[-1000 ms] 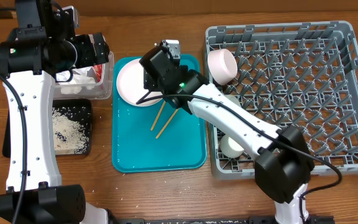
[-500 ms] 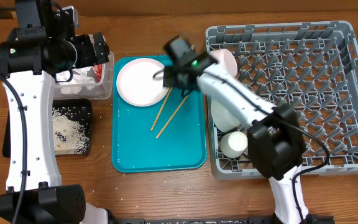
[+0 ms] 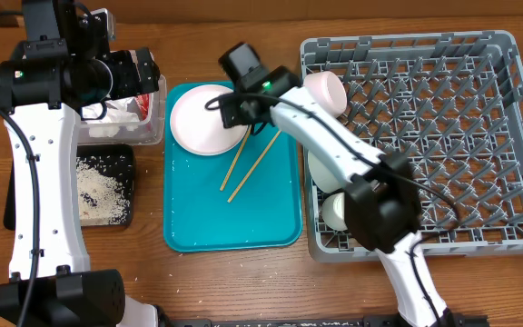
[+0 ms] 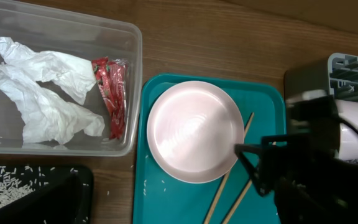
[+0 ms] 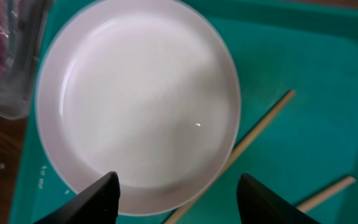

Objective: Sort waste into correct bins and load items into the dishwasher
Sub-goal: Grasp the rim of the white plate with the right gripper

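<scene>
The pale pink plate [image 3: 203, 121] lies flat at the far left corner of the teal tray [image 3: 198, 227], and your right gripper [image 5: 179, 200] hangs over its right rim with the jaws apart and nothing between them. The rim is low and thin against the tray, so a finger that lands on top of it instead of under it will probably skid, and the plate may slide rather than lift. Watch the two chopsticks [image 5: 253, 134]: the nearer one runs right along the plate's edge, touching it or nearly so, and a closing finger could pinch it with the rim or flick it off the tray. On the way to the dish rack [image 3: 479, 136], the pink bowl [image 3: 325, 94] sits at the near corner and the white cup [image 3: 339, 211] lies further down that side, so a tilted plate could knock either. Your left gripper [image 3: 133, 74] hovers wide open and empty over the clear tub [image 4: 132, 74], which holds the crumpled napkin [image 4: 42, 93] and the red-and-white wrapper [image 4: 110, 93]. Beside it, the black tray [image 3: 127, 204] holds the rice [image 3: 93, 186].
</scene>
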You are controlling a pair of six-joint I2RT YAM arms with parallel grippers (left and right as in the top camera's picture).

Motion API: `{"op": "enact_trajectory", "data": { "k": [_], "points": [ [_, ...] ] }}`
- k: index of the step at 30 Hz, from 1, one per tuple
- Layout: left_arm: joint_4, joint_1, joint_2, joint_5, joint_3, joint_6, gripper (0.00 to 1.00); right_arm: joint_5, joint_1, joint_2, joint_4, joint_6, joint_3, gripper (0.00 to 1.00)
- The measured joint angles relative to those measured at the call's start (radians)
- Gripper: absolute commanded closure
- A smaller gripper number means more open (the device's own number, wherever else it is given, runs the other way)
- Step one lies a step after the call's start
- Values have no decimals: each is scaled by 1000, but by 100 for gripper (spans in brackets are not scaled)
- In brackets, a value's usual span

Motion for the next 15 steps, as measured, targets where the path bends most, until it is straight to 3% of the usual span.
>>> {"op": "enact_trajectory", "data": {
  "k": [4, 15],
  "points": [
    [0, 0, 0, 0, 0, 0, 0, 5, 0, 84, 53, 10, -2, 47],
    [0, 0, 0, 0, 0, 0, 0, 71, -1, 87, 97, 18, -2, 47]
  ]
}}
